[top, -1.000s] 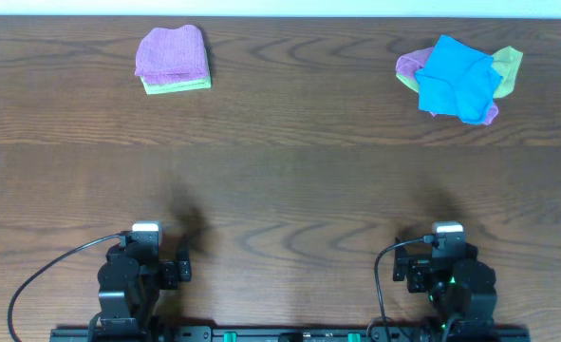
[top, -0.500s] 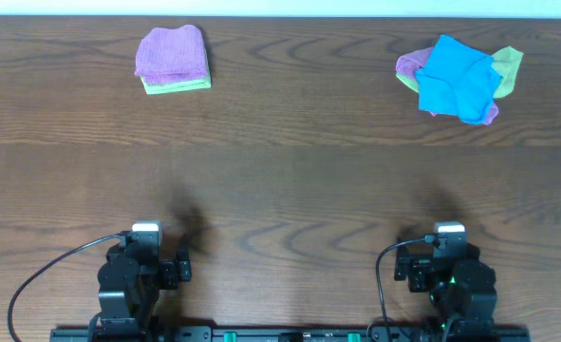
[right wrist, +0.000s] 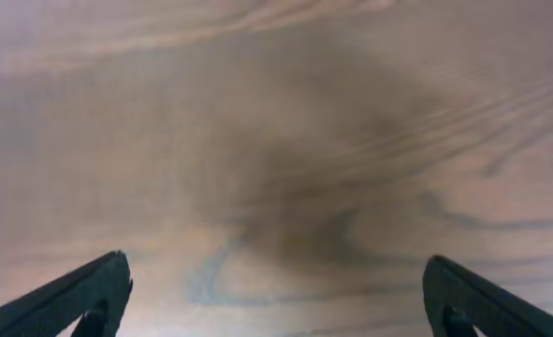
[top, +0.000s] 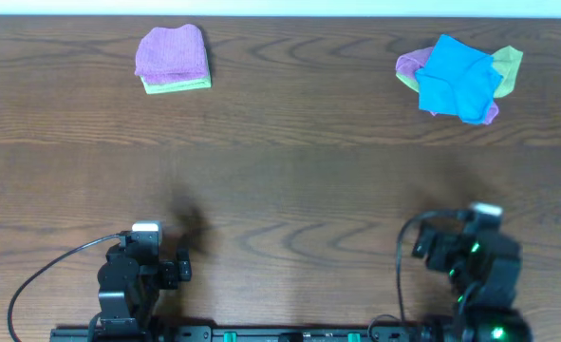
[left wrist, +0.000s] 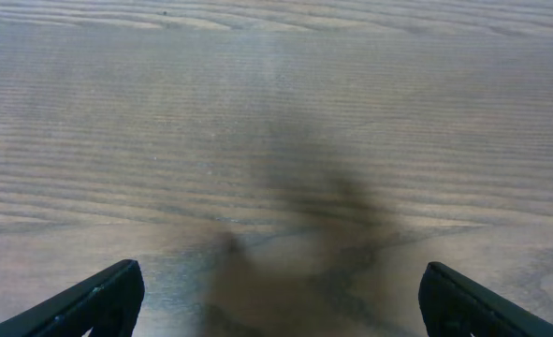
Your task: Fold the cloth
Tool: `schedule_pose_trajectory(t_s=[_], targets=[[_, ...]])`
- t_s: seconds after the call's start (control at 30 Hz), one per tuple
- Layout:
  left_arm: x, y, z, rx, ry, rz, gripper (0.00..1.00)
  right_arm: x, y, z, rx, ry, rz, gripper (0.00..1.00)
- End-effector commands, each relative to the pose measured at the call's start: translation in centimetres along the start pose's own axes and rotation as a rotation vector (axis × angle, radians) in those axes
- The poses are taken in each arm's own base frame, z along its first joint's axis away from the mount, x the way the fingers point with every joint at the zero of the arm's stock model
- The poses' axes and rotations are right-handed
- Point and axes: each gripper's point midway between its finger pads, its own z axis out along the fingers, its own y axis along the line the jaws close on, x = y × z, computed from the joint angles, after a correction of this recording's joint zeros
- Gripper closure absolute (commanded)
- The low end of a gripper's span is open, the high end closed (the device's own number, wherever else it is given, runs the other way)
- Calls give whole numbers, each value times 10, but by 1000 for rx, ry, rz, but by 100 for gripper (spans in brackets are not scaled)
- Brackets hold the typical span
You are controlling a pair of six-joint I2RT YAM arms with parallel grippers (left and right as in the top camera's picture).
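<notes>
The blue cloth (top: 458, 78) lies near the far right corner, on a purple cloth (top: 408, 65) and a green cloth (top: 510, 68). The left gripper (left wrist: 278, 292) and right gripper (right wrist: 276, 285) gape wide, empty. A grab might catch those too.

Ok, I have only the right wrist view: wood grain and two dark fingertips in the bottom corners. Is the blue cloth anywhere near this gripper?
Observer: No. The cloth lies at the far right corner of the table, well ahead of the right gripper.
Operator: Does it lie flat and alone there?
Observer: Neither. It is rumpled and rests on top of a purple cloth and a light green cloth.
Operator: And where is the other arm?
Observer: The left gripper is near the front edge on the left side, over bare wood, with its jaws wide open.
</notes>
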Motion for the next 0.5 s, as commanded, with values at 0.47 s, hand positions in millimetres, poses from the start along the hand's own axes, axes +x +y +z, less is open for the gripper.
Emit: schedule_pose_trajectory(t_s=[0.47], targets=[[4,2,1,-9,10,13,5,-196,3,60,37,154,71,1]])
